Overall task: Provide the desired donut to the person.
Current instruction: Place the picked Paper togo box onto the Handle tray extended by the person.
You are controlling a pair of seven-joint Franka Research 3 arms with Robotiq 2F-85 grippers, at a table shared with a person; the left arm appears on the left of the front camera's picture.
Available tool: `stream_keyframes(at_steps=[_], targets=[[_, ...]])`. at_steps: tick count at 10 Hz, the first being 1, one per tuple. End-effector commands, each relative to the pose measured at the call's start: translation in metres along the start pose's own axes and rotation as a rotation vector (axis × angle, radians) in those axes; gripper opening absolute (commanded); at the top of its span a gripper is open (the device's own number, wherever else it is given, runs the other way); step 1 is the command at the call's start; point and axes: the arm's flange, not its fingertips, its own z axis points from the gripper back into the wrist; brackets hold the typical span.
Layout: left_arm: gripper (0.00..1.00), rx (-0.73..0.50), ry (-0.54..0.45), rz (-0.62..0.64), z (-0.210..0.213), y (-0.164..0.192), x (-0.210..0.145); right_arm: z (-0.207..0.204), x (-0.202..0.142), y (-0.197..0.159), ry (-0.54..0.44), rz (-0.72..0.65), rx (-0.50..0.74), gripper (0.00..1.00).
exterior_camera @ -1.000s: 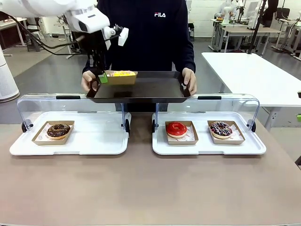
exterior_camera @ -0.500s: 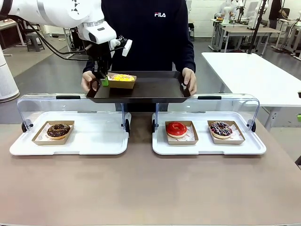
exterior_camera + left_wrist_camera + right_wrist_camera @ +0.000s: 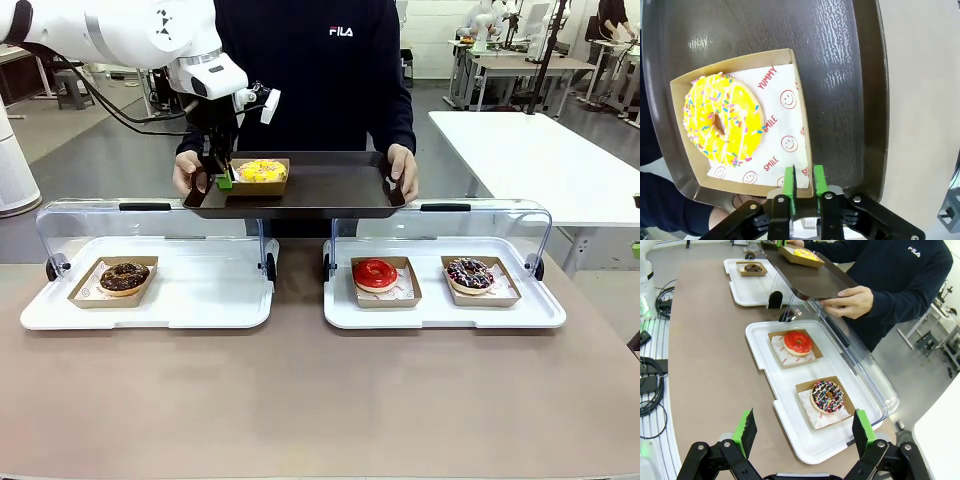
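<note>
Yellow sprinkled donut (image 3: 722, 120), in its cardboard box (image 3: 262, 187), rests at the left end of the tray (image 3: 330, 185) the person (image 3: 310, 80) holds level to receive it; left fingers (image 3: 790, 182) straddle the box's wall, grip undeterminable; right fingers (image 3: 746, 432) spread wide, empty, apparently parked clear.
</note>
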Motion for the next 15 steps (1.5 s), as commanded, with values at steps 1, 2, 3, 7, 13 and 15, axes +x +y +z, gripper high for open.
stream_keyframes(at_steps=[1, 2, 3, 7, 13, 15], targets=[[0.59, -0.040, -0.020, 0.018, 0.013, -0.001, 0.000, -0.003, -0.001, -0.003, -0.028, 0.013, -0.007, 1.00], [1.00, -0.048, -0.031, 0.007, 0.015, -0.002, 0.000, -0.003, -0.001, -0.003, -0.028, 0.013, -0.007, 1.00], [0.80, -0.076, -0.027, 0.010, 0.018, -0.002, 0.001, -0.003, -0.001, -0.003, -0.028, 0.013, -0.007, 1.00], [1.00, -0.135, -0.049, 0.012, 0.029, -0.005, 0.001, -0.003, -0.001, -0.003, -0.028, 0.013, -0.007, 1.00], [1.00, -0.142, -0.037, 0.024, 0.028, -0.010, 0.000, -0.003, -0.001, -0.003, -0.028, 0.013, -0.007, 1.00], [1.00, -0.142, -0.037, 0.024, 0.028, -0.010, 0.000, -0.003, -0.001, -0.003, -0.028, 0.013, -0.007, 1.00]])
